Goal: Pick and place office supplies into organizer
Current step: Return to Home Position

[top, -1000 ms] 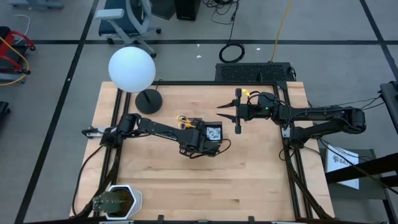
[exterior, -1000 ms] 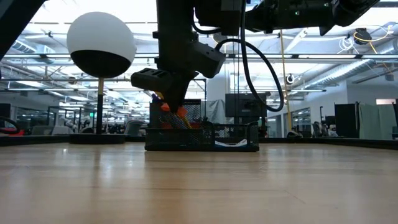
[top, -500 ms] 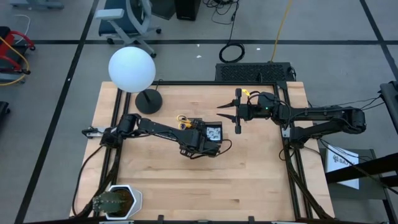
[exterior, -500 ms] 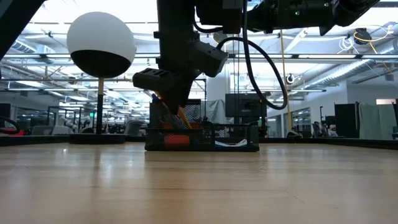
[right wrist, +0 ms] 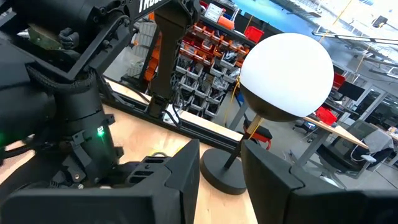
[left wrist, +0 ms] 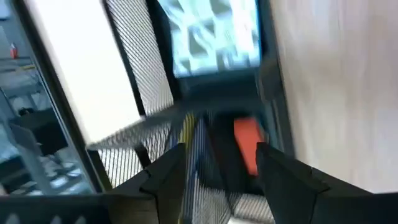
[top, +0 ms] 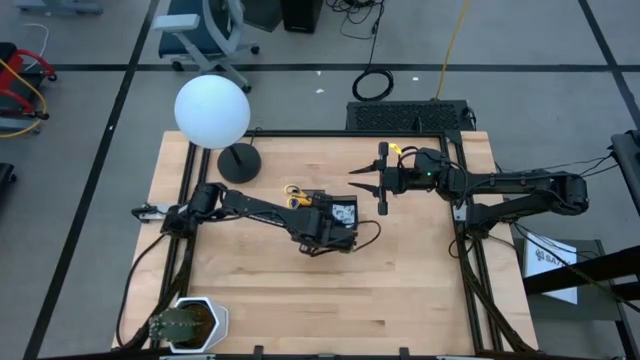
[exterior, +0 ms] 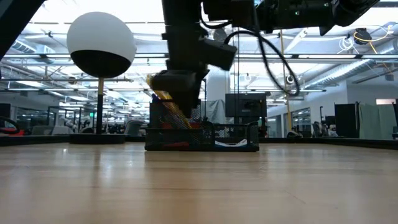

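Note:
The black mesh organizer (top: 349, 228) (exterior: 236, 140) stands at mid-table. Inside it are a red eraser (left wrist: 247, 144) lying on its floor, a blue note pad (left wrist: 214, 34) and a yellow pencil (left wrist: 186, 127). Yellow scissors handles (top: 295, 192) show at its far left corner. My left gripper (left wrist: 221, 168) (top: 325, 222) hovers over the organizer, pointing down and open, with the eraser below the gap between its fingers. To the right of the organizer and farther back, my right gripper (top: 362, 183) (right wrist: 221, 171) hangs open above the table, holding nothing.
A lamp with a white globe (top: 212, 110) and a round black base (top: 240, 162) stands at the far left. A white holder with a green object (top: 185, 322) sits at the near left corner. Bare wood lies in front of the organizer.
My left gripper has opened over the organizer and let go of the red eraser, which has dropped from between its fingers onto the organizer's floor. The gripper has then moved a little sideways. My right arm has kept still.

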{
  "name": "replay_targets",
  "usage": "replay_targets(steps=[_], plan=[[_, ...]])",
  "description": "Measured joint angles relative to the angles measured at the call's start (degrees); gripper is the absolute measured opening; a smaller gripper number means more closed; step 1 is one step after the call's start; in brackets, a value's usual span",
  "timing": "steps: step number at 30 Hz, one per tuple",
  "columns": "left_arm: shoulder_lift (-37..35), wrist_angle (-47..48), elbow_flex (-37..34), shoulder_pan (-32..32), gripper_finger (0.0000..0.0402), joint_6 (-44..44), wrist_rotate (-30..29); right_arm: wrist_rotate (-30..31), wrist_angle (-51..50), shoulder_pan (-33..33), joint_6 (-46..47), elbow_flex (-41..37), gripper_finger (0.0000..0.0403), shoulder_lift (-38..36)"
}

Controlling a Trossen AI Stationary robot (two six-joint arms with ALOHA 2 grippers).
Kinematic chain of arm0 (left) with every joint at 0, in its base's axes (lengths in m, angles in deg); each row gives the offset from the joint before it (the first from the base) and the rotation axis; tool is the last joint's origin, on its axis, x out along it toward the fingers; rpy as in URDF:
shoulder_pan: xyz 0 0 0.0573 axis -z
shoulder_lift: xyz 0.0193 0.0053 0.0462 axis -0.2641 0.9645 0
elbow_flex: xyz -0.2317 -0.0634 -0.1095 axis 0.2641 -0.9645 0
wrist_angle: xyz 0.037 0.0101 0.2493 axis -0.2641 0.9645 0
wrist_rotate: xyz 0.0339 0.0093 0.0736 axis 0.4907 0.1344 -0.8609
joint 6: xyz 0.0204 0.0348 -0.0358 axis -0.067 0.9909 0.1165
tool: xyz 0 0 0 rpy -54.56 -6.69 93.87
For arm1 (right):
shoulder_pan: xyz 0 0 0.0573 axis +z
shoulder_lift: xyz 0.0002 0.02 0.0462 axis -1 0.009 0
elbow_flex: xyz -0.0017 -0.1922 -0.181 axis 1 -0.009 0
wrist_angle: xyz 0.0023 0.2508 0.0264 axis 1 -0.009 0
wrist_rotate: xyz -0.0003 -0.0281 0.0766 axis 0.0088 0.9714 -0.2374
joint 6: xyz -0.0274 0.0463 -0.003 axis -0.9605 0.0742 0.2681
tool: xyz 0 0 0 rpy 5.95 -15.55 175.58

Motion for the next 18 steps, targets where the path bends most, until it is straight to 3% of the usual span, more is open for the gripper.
replay_targets(steps=[5,9,18], plan=[[0.0,-5.2,0.0,0.0,0.0197,-8.6,2.2,0.0,0.0,0.0,0.0,0.0,0.011,0.0],[0.0,-5.5,0.0,0.3,0.0196,-9.3,6.0,0.0,0.0,0.0,0.0,0.0,0.011,0.0],[-3.6,-10.7,0.0,2.5,0.02,-9.3,4.5,0.0,0.1,0.0,-3.0,0.0,0.011,0.0]])
